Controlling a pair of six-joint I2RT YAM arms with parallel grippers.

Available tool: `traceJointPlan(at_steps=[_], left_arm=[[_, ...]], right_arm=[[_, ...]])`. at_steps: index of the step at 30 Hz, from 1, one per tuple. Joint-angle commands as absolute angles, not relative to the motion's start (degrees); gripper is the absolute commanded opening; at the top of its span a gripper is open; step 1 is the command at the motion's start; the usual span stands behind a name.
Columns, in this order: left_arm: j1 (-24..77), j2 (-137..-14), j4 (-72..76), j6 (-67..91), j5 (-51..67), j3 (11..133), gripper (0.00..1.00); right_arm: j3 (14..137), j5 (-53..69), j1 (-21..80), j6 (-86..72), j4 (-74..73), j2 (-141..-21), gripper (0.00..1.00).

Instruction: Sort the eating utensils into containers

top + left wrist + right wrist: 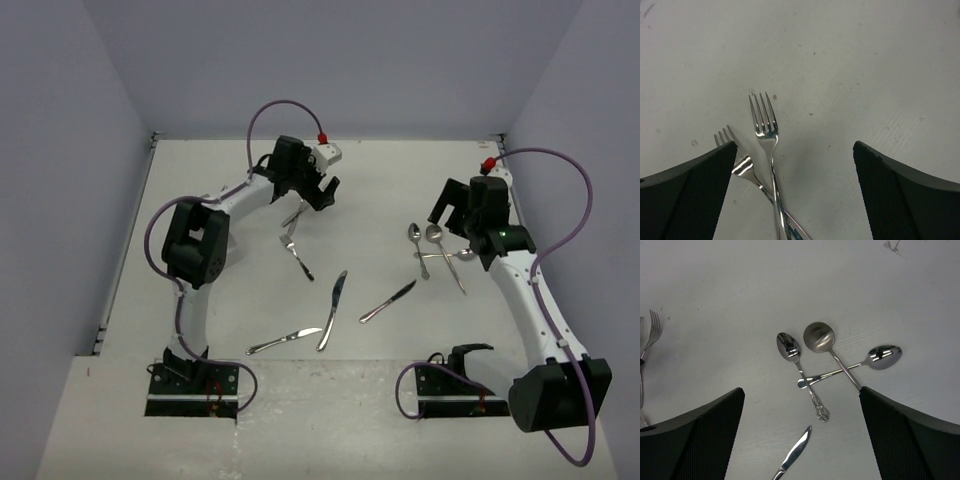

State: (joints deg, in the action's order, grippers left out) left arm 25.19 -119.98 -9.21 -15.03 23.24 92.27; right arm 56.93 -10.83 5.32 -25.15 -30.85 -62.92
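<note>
Several silver utensils lie loose on the white table. Two crossed forks (293, 228) lie just below my left gripper (320, 195), which is open; in the left wrist view the forks (764, 125) sit between the fingers, nearer the left one, under my left gripper (794, 150). Three spoons (432, 243) lie beside my right gripper (447, 213), which is open and empty. In the right wrist view the spoons (818, 336) lie ahead of my right gripper (801, 390), two of them crossed. Three knives (333, 310) lie in the middle near the front. The grey cutlery holder is partly hidden behind my left arm.
Grey walls close the table on the left, back and right. A knife tip (795, 452) lies between the right fingers. A fork (654, 330) shows at the left edge of the right wrist view. The arm bases (195, 385) stand at the near edge.
</note>
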Motion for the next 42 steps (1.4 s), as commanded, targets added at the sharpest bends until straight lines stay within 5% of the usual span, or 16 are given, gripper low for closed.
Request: traceJointPlan(at_steps=[1,21,23,31,42], left_arm=[[24.96,-121.55,-16.61,-18.19,25.67,96.42,1.00],[24.87,-127.35,-19.51,-17.49,18.28,95.80,0.98],[24.96,-127.79,-19.95,-17.23,18.19,96.06,0.86],[25.14,-125.78,-20.13,-17.31,14.68,92.29,0.03],[26.45,-110.69,-8.39,-13.82,19.95,85.10,0.00]], right_arm=[[59.41,-11.69,5.19,-25.58,-32.08,-63.89,0.99],[61.43,-14.06,5.19,-25.84,-34.37,-68.47,0.99],[61.35,-14.59,5.27,-25.93,-34.45,-68.47,0.99],[61.35,-15.12,5.19,-26.10,-34.37,-68.03,0.99],[59.77,-13.28,5.19,-25.93,-32.26,-65.31,0.99]])
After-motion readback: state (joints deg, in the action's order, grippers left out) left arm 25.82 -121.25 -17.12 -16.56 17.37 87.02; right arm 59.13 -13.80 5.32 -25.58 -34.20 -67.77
